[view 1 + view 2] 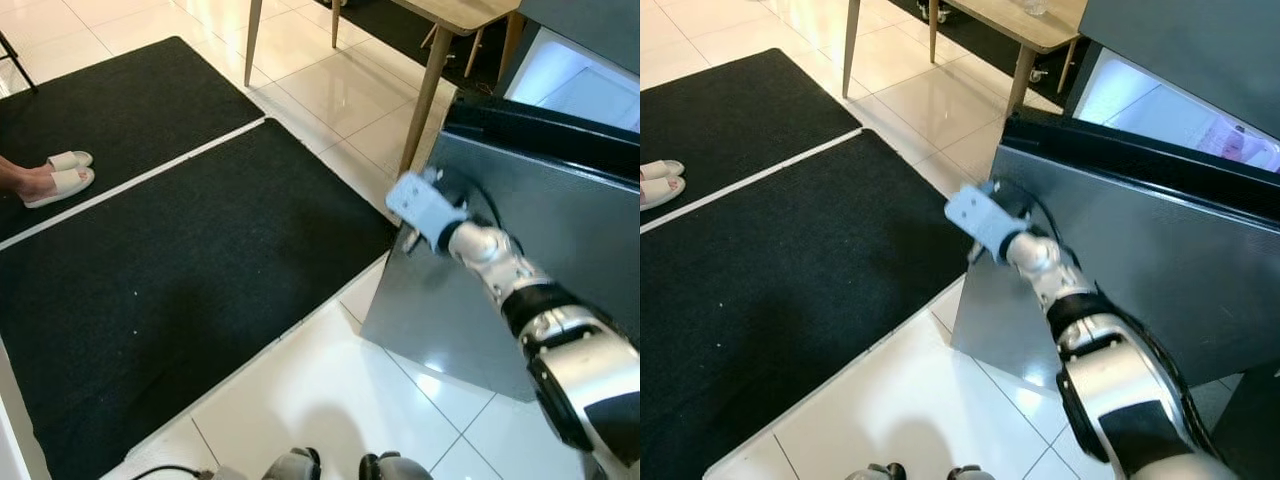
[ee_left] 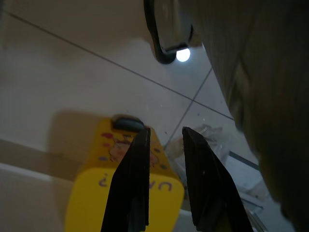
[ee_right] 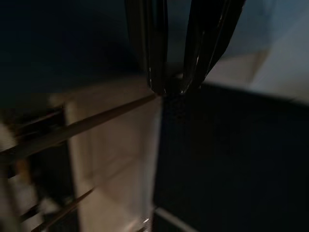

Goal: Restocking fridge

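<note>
The grey fridge door (image 1: 560, 230) stands swung open, and the lit white fridge interior (image 1: 1160, 100) shows behind it. My right arm reaches to the door's outer edge. The right gripper (image 1: 409, 240) sits behind its white wrist camera, against that edge. In the right wrist view the right gripper (image 3: 171, 89) has its tips a little apart, with a narrow gap between them. My left gripper (image 2: 163, 131) hangs low with a narrow gap between its fingers and nothing in it. Behind them stands a yellow carton (image 2: 96, 188) with a cartoon print and a dark cap.
A large black mat (image 1: 180, 280) covers the floor to the left of the door. A person's foot in white slippers (image 1: 60, 180) is at the far left. A wooden table (image 1: 460, 15) stands behind the fridge door. White tiles lie before my feet.
</note>
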{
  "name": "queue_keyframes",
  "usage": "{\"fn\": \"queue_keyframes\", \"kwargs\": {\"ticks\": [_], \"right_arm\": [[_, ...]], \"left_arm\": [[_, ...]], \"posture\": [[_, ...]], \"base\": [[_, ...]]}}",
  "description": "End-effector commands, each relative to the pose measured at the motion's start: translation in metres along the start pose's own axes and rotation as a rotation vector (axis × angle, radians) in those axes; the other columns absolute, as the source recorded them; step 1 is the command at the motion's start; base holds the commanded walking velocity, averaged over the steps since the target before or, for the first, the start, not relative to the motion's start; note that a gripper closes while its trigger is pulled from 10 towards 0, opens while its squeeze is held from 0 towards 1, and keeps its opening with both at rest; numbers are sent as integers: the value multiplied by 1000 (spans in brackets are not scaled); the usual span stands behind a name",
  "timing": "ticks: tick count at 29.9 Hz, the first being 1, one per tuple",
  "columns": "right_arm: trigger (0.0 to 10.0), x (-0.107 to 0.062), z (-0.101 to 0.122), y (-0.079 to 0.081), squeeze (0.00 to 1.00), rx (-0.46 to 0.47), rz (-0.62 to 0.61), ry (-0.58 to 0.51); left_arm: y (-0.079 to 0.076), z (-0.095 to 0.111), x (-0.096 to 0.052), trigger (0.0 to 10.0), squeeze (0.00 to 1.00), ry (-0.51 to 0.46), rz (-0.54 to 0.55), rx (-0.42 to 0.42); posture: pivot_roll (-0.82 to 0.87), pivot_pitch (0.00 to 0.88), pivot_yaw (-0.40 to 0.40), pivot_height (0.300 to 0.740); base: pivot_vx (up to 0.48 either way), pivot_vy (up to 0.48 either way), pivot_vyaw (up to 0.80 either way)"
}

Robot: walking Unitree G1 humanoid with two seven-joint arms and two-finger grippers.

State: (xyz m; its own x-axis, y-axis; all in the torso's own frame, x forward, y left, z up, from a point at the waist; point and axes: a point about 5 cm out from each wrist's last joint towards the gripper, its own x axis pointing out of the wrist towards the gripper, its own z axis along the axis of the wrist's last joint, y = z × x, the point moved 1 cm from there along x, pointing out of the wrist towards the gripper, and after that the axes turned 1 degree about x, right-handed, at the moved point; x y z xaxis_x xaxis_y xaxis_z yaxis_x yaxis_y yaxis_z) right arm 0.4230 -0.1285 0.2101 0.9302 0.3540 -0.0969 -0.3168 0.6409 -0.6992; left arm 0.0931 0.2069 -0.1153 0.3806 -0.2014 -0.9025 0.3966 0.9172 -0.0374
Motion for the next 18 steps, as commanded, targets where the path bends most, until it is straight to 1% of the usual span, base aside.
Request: {"fn": "queue_keyframes", "kwargs": {"ticks": [1, 2, 3, 4, 5, 6, 7, 9, 10, 11, 12, 13, 14, 15, 16, 17, 18], "right_arm": [[10000, -1, -1, -13, 0, 9, -73, 12], [10000, -2, 11, -36, 0, 11, -204, -23], [10000, -7, 21, -62, 0, 36, -347, -52], [10000, -11, 27, -79, 0, 54, -440, -70], [10000, -17, 28, -95, 0, 70, -531, -75], [10000, -17, 28, -95, 0, 70, -531, -75], [10000, -21, 25, -103, 0, 91, -575, -74], [10000, -24, 14, -101, 0, 137, -576, -54], [10000, -24, 14, -101, 0, 137, -576, -54], [10000, -21, 5, -89, 0, 168, -509, -42], [10000, -18, -12, -60, 0, 224, -361, -29], [10000, -18, -12, -60, 0, 224, -361, -29], [10000, -18, -19, -47, 0, 249, -290, -29], [10000, -18, -28, -27, 0, 291, -181, -31], [10000, -18, -28, -27, 0, 291, -181, -31], [10000, -19, -33, -16, 0, 306, -129, -31], [10000, -22, -44, 6, 0, 310, -15, -23]], "left_arm": [[-7, -19, -4, 10000, 0, 57, -19, -4], [-8, -23, -5, 10000, 0, 65, -20, -7], [-8, -26, -6, 10000, 0, 71, -22, -9], [-9, -28, -7, 10000, 0, 75, -23, -10], [-9, -29, -7, 10000, 0, 76, -22, -13], [-9, -29, -7, 10000, 0, 76, -22, -13], [-9, -29, -7, 10000, 0, 76, -21, -16], [-9, -28, -7, 10000, 0, 75, -19, -18], [-9, -28, -7, 10000, 0, 75, -19, -18], [-8, -28, -7, 10000, 0, 74, -19, -19], [-8, -27, -6, 10000, 0, 72, -18, -19], [-8, -27, -6, 10000, 0, 72, -18, -19], [-8, -26, -6, 10000, 0, 71, -18, -19], [-7, -23, -5, 10000, 0, 67, -17, -19], [-7, -23, -5, 10000, 0, 67, -17, -19], [-7, -22, -5, 10000, 0, 64, -17, -18], [-6, -17, -3, 10000, 0, 55, -17, -16]], "posture": [[56, 318, -66, 740], [61, 314, -65, 740], [65, 313, -63, 740], [65, 313, -63, 740], [66, 305, -63, 740], [66, 305, -63, 740], [66, 304, -62, 740], [63, 300, -61, 740], [63, 300, -61, 740], [59, 298, -60, 740], [55, 296, -58, 740], [55, 296, -58, 740], [53, 295, -58, 740], [49, 290, -56, 740], [49, 290, -56, 740], [49, 289, -56, 740], [45, 284, -53, 740]], "base": [[0, 0, 0], [0, 0, 0], [0, 0, 0], [0, 0, 0], [0, 0, 0], [0, 0, 0], [0, 0, 0], [0, 0, 0], [0, 0, 0], [0, 0, 0], [0, 0, 0], [0, 0, 0], [0, 0, 0], [0, 0, 0], [0, 0, 0], [0, 0, 0], [0, 0, 0]]}}
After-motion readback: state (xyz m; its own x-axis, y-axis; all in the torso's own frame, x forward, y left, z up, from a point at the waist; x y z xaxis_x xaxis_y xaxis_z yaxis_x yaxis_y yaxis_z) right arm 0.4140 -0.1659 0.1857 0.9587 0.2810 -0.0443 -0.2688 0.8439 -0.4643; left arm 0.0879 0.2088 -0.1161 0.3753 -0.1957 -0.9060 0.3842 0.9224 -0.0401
